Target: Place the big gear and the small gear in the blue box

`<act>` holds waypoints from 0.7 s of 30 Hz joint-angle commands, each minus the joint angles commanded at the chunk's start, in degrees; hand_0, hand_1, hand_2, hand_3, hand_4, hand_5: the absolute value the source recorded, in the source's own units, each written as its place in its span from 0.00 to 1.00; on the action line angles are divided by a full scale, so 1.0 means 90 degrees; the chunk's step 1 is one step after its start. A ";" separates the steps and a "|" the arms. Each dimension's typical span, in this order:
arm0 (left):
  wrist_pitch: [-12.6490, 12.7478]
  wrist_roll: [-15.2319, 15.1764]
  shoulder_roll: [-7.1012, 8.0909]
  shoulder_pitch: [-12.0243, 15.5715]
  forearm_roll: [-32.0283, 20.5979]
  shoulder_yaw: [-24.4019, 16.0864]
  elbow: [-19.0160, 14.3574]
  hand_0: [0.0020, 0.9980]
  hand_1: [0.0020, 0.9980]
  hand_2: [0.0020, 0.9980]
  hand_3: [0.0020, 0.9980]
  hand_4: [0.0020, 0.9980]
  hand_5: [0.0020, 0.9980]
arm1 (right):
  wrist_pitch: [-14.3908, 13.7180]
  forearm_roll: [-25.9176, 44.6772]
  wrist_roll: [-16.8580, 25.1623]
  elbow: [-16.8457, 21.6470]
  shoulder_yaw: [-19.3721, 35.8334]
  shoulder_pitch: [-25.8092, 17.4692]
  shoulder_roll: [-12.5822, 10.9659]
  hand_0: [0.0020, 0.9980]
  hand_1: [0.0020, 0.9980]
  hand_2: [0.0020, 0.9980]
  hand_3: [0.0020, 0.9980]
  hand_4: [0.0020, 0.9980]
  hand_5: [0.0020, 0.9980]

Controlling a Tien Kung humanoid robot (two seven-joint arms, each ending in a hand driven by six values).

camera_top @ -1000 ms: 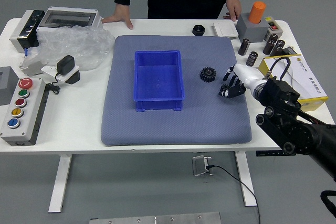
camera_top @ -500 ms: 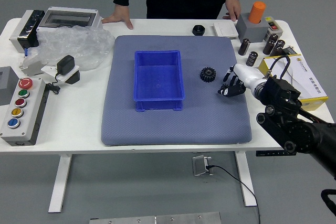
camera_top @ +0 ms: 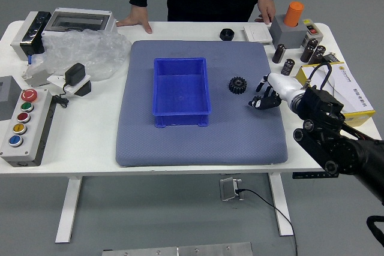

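Step (my read): pick of 1st gear, reach stage. Nothing seen going into box yet, so task prob at its start.

Obs: gear, black, toothed, flat on mat, just R of box. Big or small: can't tell w/o its mate to compare. A 2nd piece, black ring, lies past box's far R corner, off mat; poss the other gear, can't confirm. R hand is low over mat, farther R of box than gear, w/ a gap between hand & gear. Grip state: can't tell; dark parts merge at the near end, so it's also unclear whether something is held there, poss the other gear. L hand out of view.

Person at far side: one hand rests on table edge beyond box's far L corner; other hand is at table edge, beyond & well R of box, by white pad. Neither is touching gear.

Next, if R hand holds nothing: shift it L toward box, line up over gear, close on its rim, lift. If loaded: raise, carry L past gear, clear box's R wall, let go inside.

Risks: low sweep toward box could nudge gear along mat; poor grip on a flat part could slip; wrist could clip box wall if lift is too low
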 joint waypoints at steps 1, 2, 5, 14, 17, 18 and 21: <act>-0.0001 0.0002 0.0000 0.0003 0.0003 0.0000 0.0000 0.86 0.83 0.84 0.87 0.78 0.31 | 0.0008 -0.0008 -0.0006 -0.0004 -0.0003 -0.0011 0.0002 0.60 0.47 0.51 0.62 0.82 0.36; -0.0002 0.0004 0.0000 0.0006 0.0004 0.0001 0.0000 0.86 0.83 0.84 0.87 0.78 0.31 | 0.0014 -0.0014 -0.0011 -0.0008 -0.0004 -0.0020 0.0004 0.60 0.47 0.51 0.62 0.82 0.36; -0.0004 0.0010 0.0001 0.0013 0.0011 0.0002 0.0000 0.86 0.83 0.84 0.87 0.78 0.31 | 0.0025 -0.0036 -0.0022 -0.0022 -0.0007 -0.0047 0.0008 0.60 0.47 0.53 0.63 0.81 0.37; -0.0009 0.0012 0.0000 0.0008 0.0026 0.0002 0.0000 0.86 0.83 0.84 0.87 0.78 0.31 | -0.0069 -0.0086 -0.0029 -0.0026 -0.0033 -0.0090 0.0024 0.60 0.47 0.53 0.62 0.83 0.39; -0.0009 0.0011 0.0000 0.0007 0.0029 0.0002 0.0000 0.86 0.83 0.84 0.87 0.78 0.31 | -0.0124 -0.0118 -0.0021 -0.0021 -0.0045 -0.0097 0.0032 0.61 0.46 0.50 0.58 0.80 0.36; -0.0010 0.0011 -0.0001 0.0007 0.0029 0.0003 0.0000 0.86 0.83 0.84 0.87 0.78 0.31 | -0.0142 -0.0128 -0.0018 -0.0019 -0.0050 -0.0100 0.0035 0.61 0.46 0.50 0.58 0.80 0.36; -0.0010 0.0009 -0.0004 0.0006 0.0027 0.0005 0.0000 0.86 0.83 0.84 0.87 0.78 0.31 | -0.0178 -0.0166 -0.0013 -0.0016 -0.0062 -0.0108 0.0044 0.62 0.45 0.49 0.56 0.83 0.23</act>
